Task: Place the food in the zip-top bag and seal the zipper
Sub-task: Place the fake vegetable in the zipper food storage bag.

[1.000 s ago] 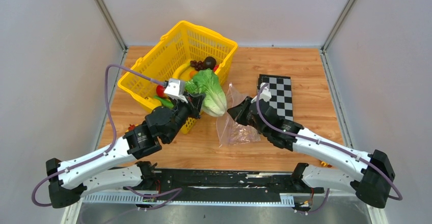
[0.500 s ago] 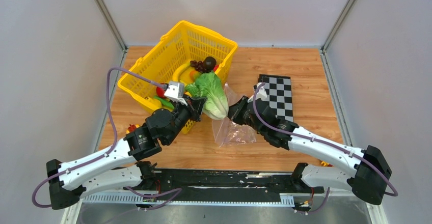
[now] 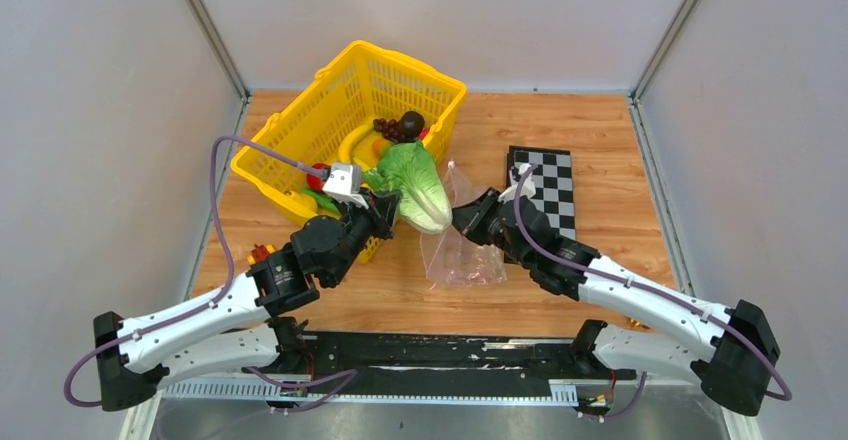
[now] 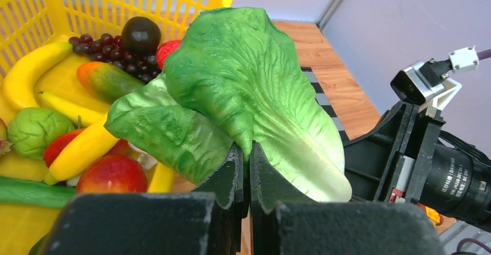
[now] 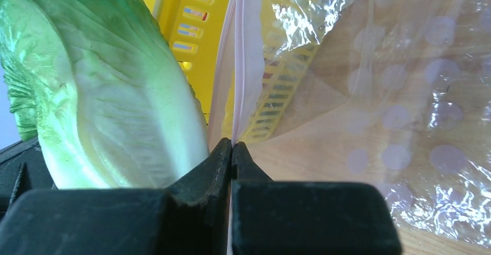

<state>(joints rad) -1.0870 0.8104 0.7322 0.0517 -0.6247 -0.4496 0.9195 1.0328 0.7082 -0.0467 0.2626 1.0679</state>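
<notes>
Count: one lettuce (image 4: 249,81), one zip-top bag (image 3: 462,258), one yellow basket (image 3: 300,145). The left arm (image 3: 240,300) reaches forward-right, jaws clamped on the lettuce beside the bag mouth. The right arm (image 3: 620,285) reaches forward-left, jaws pinched together on the pink zipper (image 5: 243,64).

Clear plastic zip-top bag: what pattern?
The bag bears faint pale round dots, clearest in right wrist view.
</notes>
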